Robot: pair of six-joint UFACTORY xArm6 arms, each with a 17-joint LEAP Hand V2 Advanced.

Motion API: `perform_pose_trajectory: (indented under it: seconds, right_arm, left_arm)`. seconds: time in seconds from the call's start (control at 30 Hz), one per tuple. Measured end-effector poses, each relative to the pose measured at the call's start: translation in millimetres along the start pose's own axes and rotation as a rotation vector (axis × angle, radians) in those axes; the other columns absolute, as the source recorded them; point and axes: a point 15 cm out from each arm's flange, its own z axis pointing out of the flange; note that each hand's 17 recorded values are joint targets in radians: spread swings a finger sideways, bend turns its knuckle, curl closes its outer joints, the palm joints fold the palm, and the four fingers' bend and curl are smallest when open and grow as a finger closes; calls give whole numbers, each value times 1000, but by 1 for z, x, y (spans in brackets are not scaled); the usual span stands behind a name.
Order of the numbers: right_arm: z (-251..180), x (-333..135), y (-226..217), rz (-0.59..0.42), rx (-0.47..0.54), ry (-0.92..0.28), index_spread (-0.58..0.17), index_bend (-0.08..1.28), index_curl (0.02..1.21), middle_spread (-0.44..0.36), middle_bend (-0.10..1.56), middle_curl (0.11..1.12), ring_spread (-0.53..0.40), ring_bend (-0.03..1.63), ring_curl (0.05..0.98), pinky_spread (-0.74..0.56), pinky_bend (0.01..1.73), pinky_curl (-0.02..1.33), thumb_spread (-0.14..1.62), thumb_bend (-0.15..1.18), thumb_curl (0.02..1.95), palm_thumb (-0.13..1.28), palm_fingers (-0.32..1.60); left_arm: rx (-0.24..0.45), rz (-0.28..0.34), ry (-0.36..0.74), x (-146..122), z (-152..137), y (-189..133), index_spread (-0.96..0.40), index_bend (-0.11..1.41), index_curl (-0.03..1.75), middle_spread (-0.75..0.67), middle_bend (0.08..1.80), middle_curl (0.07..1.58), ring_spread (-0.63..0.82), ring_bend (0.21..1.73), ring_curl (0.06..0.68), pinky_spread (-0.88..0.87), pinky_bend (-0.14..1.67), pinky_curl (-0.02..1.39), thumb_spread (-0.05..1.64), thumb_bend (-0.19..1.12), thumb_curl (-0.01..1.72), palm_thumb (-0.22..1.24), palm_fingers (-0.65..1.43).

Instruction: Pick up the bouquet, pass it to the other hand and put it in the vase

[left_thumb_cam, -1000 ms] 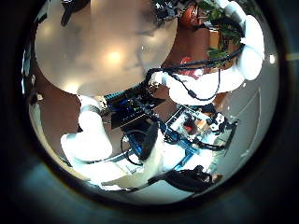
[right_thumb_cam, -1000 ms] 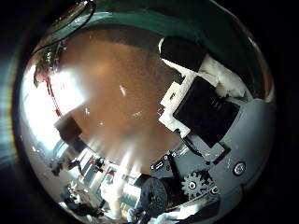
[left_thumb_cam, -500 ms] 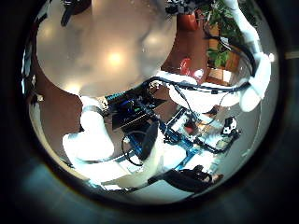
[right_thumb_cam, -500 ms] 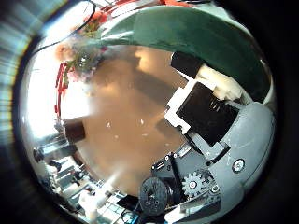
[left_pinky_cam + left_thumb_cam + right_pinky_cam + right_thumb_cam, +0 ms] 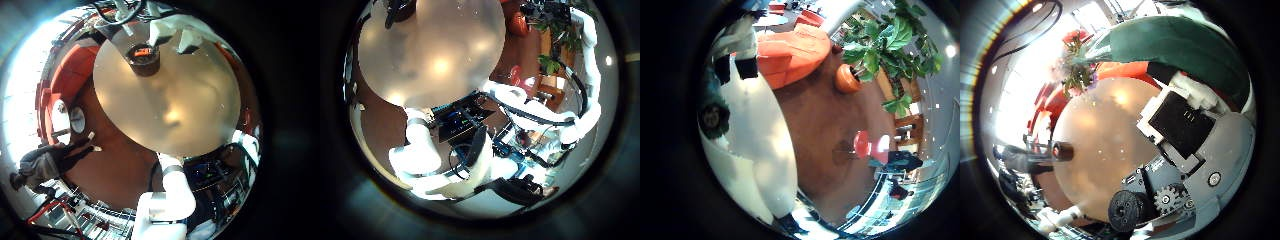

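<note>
The bouquet (image 5: 1075,60) shows only in the right thumb side palm view. It sits past the far edge of the round table (image 5: 1110,130), at the tip of its long green wrapping, which is at the right hand (image 5: 1185,120). I cannot tell whether that hand grips it or how far its fingers are spread.

The vase (image 5: 1061,151) stands upright on the table near its edge, apart from the bouquet. The left little finger side view also shows the vase (image 5: 144,58), there from above.

The right little finger side view shows, beyond the table, a sofa (image 5: 790,50) and a potted plant (image 5: 880,50) on the floor.

The left hand's state cannot be told.
</note>
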Motion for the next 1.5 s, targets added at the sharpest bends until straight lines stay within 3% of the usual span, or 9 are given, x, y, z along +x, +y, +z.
perform_pose_trajectory:
  seconds: [0.33, 0.47, 0.73, 0.87, 0.97, 1.13, 1.23, 1.5]
  right_arm:
    - [-54, 4, -5, 140, 93, -540, -271, 1122, 996, -123, 1375, 837, -205, 1430, 762, -168, 1378, 713, 877, 59, 1016, 1123, 1114]
    - [-72, -14, 6, 140, 63, -727, -265, 1125, 992, -120, 1381, 827, -204, 1435, 762, -169, 1360, 742, 875, 53, 1056, 1121, 1114]
    - [-103, -57, 25, 116, -50, -1071, -256, 1133, 985, -117, 1388, 811, -195, 1438, 760, -172, 1328, 791, 874, 40, 1117, 1119, 1117]
    - [-117, -75, 35, 72, -118, -1248, -253, 1135, 981, -117, 1392, 805, -192, 1439, 759, -173, 1313, 814, 878, 35, 1145, 1117, 1117]
    - [-115, -87, 48, 32, -181, -1333, -252, 1136, 979, -116, 1398, 803, -191, 1439, 758, -175, 1305, 828, 880, 32, 1160, 1116, 1118]
    - [-107, -109, 71, -51, -292, -1440, -248, 1141, 976, -116, 1406, 798, -190, 1443, 758, -178, 1286, 858, 885, 24, 1191, 1116, 1119]
    - [-108, -120, 82, -102, -337, -1479, -246, 1146, 977, -116, 1407, 795, -190, 1444, 758, -175, 1279, 871, 887, 21, 1204, 1116, 1119]
    - [-120, -149, 111, -223, -444, -1543, -240, 1151, 977, -115, 1413, 788, -189, 1446, 759, -171, 1257, 909, 893, 9, 1239, 1116, 1117]
  left_arm:
    - [83, -2, 207, 14, -14, -15, 71, 175, 332, 327, 221, 352, 524, 497, 191, 505, 206, 303, 1131, -20, 283, 207, 174]
    - [134, -24, 259, 7, -23, -20, 83, 175, 336, 312, 224, 358, 515, 492, 190, 498, 195, 303, 1134, -20, 283, 207, 193]
    - [228, 10, 412, 25, -43, -34, 100, 174, 340, 299, 222, 364, 501, 501, 191, 483, 193, 302, 1123, -24, 278, 182, 216]
    - [274, 60, 504, 44, -56, -41, 111, 169, 340, 303, 217, 364, 499, 509, 192, 481, 195, 303, 1101, -33, 273, 143, 220]
    - [341, 69, 578, 42, -68, -46, 124, 160, 333, 304, 216, 365, 500, 516, 192, 477, 203, 308, 1069, -32, 273, 115, 219]
    - [422, 124, 774, 64, -89, -55, 143, 160, 326, 318, 209, 365, 493, 532, 196, 470, 212, 317, 1020, -30, 280, 96, 213]
    - [493, 121, 882, 61, -105, -59, 153, 160, 322, 331, 200, 364, 494, 542, 198, 469, 218, 321, 994, -28, 285, 93, 204]
    - [525, 157, 1049, 75, -126, -69, 188, 157, 311, 364, 191, 359, 507, 558, 200, 470, 249, 334, 952, -28, 299, 104, 159]
